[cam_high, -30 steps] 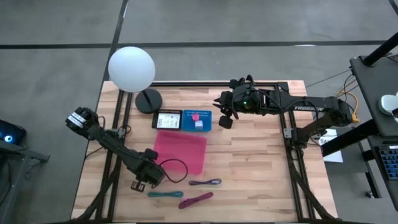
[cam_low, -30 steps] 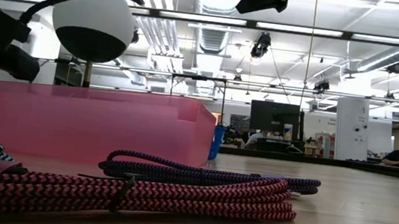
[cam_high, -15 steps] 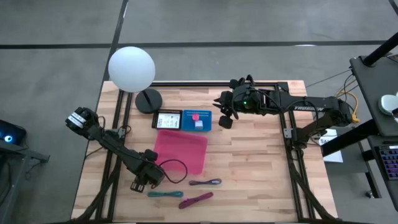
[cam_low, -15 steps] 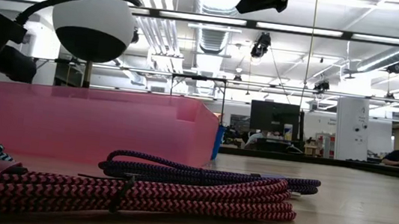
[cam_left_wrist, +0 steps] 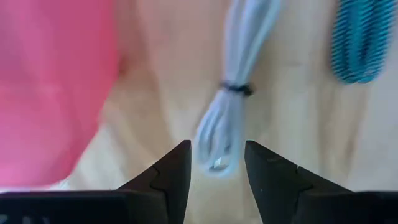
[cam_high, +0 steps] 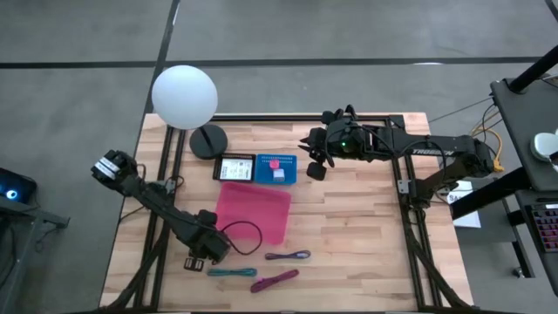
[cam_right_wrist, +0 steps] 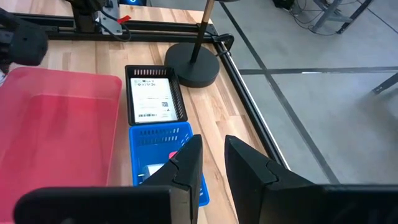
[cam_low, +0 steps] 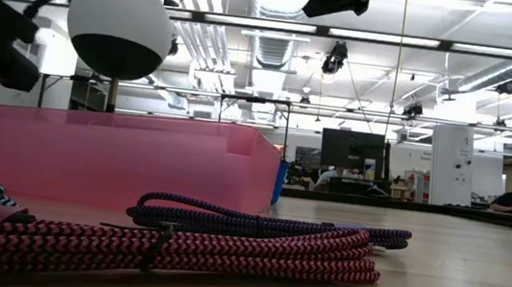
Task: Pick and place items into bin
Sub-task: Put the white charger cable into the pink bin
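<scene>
My left gripper [cam_high: 205, 250] hovers open off the near-left corner of the pink bin [cam_high: 254, 212]. In the left wrist view its fingertips [cam_left_wrist: 216, 152] stand on either side of the end of the white cord bundle [cam_left_wrist: 227, 118], which lies on the table below them; the teal cord [cam_left_wrist: 359, 40] lies beside it. Teal [cam_high: 231, 272], purple [cam_high: 288, 255] and magenta [cam_high: 275, 279] cords rest on the table near its near edge. My right gripper [cam_high: 314, 158] waits high up off the blue basket's far-right corner, narrowly open; the basket holds a pink cube [cam_high: 274, 163] and a whitish block [cam_high: 279, 174].
A black basket with a white card [cam_high: 234, 167] sits left of the blue basket. A lamp with a white globe [cam_high: 184, 96] and a round black base [cam_high: 207, 139] stands at the far left. Bare wood lies right of the bin.
My left gripper has risen a little beside the pink bin. The cords and the bin have stayed where they were.
</scene>
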Robot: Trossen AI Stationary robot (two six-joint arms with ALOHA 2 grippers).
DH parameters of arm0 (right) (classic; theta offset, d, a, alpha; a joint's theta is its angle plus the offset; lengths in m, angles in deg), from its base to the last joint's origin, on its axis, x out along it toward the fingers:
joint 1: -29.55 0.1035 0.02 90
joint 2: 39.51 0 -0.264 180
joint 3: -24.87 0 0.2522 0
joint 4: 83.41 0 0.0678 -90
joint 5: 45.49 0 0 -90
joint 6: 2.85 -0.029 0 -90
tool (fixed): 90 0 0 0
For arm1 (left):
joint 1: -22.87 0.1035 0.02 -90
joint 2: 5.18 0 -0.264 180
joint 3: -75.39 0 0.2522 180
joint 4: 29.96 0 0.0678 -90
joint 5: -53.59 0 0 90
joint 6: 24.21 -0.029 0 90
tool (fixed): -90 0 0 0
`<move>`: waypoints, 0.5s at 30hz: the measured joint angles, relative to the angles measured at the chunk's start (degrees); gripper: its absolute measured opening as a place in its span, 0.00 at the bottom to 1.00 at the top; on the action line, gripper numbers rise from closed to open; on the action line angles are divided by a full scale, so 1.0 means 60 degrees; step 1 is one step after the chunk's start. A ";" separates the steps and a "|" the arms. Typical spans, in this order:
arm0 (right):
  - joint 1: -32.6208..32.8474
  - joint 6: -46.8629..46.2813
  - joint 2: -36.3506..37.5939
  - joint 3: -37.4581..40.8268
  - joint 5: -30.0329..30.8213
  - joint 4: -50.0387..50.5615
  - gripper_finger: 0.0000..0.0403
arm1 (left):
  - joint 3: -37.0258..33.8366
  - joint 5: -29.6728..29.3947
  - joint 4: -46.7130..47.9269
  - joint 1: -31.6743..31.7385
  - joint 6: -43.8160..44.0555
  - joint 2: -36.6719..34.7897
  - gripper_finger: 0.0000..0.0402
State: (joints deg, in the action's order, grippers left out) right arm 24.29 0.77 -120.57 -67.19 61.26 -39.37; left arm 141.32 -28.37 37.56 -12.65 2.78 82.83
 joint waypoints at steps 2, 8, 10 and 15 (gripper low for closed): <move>-0.0002 0.0004 0.0001 0.0000 0.0027 0.0000 0.14 | 0.0000 0.0006 -0.0434 -0.0116 -0.0105 0.0000 0.33; -0.0004 0.0007 0.0001 0.0000 0.0034 0.0000 0.14 | -0.0091 -0.0299 -0.0841 -0.0271 -0.0578 0.0022 0.33; -0.0004 0.0007 0.0001 0.0000 0.0038 0.0000 0.14 | -0.0283 -0.0250 -0.1078 -0.0271 -0.0556 0.0026 0.33; 0.0000 0.0007 0.0001 0.0000 0.0060 0.0003 0.14 | -0.0517 -0.0175 -0.1134 -0.0271 -0.0556 0.0039 0.33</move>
State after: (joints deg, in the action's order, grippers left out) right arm 24.29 0.81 -120.56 -67.19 61.61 -39.35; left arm 138.21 -29.42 30.76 -14.28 -0.55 83.06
